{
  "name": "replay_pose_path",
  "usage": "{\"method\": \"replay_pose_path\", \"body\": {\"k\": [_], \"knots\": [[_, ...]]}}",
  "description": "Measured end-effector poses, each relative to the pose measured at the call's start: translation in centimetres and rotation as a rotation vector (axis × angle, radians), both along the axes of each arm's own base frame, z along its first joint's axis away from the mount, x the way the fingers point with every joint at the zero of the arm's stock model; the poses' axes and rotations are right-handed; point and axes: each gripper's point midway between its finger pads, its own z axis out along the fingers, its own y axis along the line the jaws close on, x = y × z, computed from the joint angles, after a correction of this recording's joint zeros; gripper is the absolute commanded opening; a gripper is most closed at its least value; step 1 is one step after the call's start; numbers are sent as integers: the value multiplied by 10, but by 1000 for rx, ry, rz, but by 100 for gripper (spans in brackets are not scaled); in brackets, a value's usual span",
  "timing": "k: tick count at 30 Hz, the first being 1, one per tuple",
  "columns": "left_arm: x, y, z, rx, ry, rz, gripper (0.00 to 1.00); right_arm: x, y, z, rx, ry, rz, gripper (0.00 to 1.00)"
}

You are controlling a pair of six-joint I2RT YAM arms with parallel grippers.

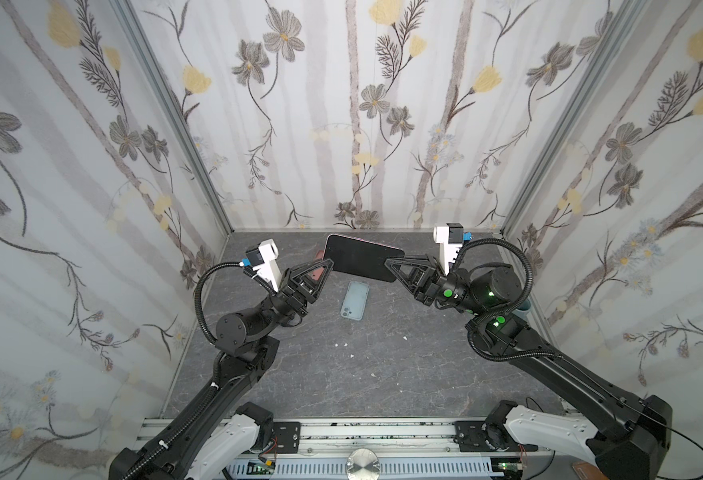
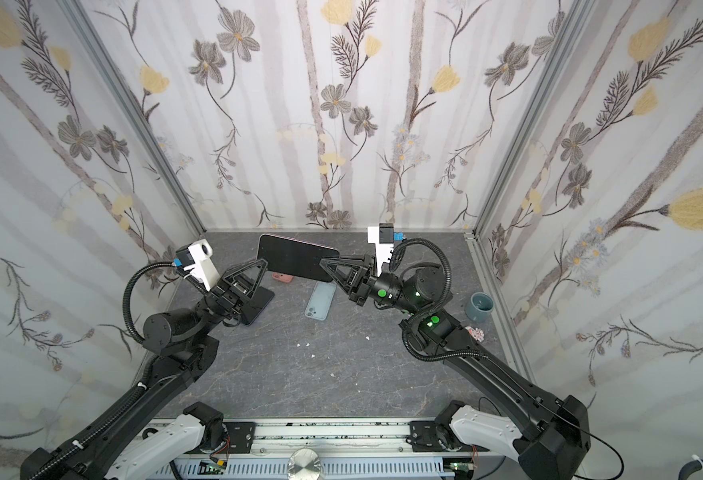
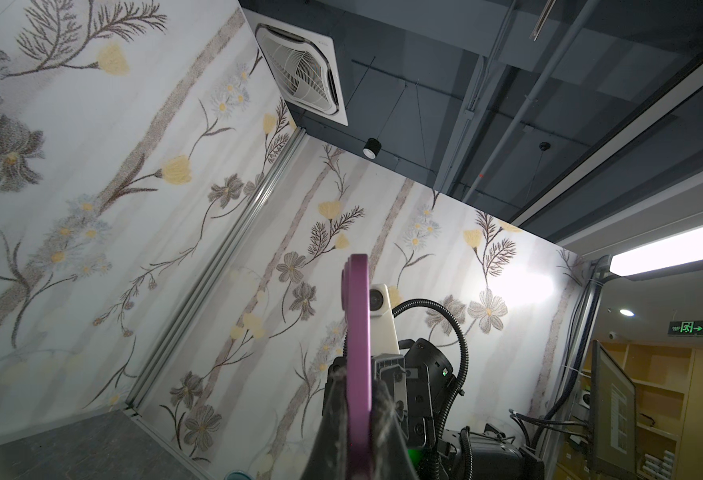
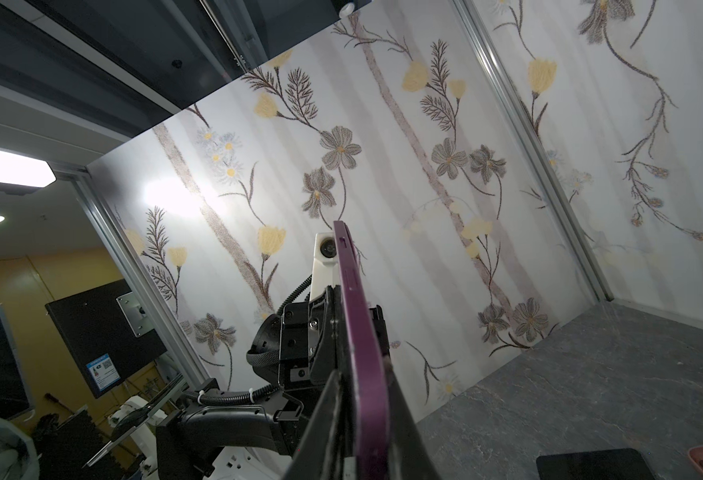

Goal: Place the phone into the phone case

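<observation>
Phone (image 1: 360, 257), black-faced, purple-rimmed, is pinched at opposite ends by left hand (image 1: 330, 263) and right hand (image 1: 388, 262).

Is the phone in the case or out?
Out: left gripper and right gripper hold the bare phone aloft; the grey-blue case lies on the table.

Bright even light, soft shadows, fisheye warp @ edges, glare on wall (image 4: 167, 195) in wrist cams
</observation>
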Motion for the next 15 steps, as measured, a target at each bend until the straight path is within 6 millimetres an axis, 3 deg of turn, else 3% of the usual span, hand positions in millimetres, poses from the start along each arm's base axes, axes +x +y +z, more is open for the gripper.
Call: {"method": "replay_pose_path", "body": {"k": [7, 9, 10, 12, 15], "knots": [[2, 1, -1, -10, 10, 1, 0, -3, -1, 1, 4, -10, 4, 0], [2, 0, -1, -7, 11, 4, 46, -3, -2, 1, -1, -14, -5, 0], [3, 0, -2, -2, 9, 13, 57, -3, -3, 1, -3, -16, -9, 0], [7, 6, 0, -14, 17, 57, 69, -5, -6, 3, -9, -35, -25, 0], [13, 17, 1, -26, 30, 147, 69, -5, -14, 6, -14, -59, -72, 0]]}}
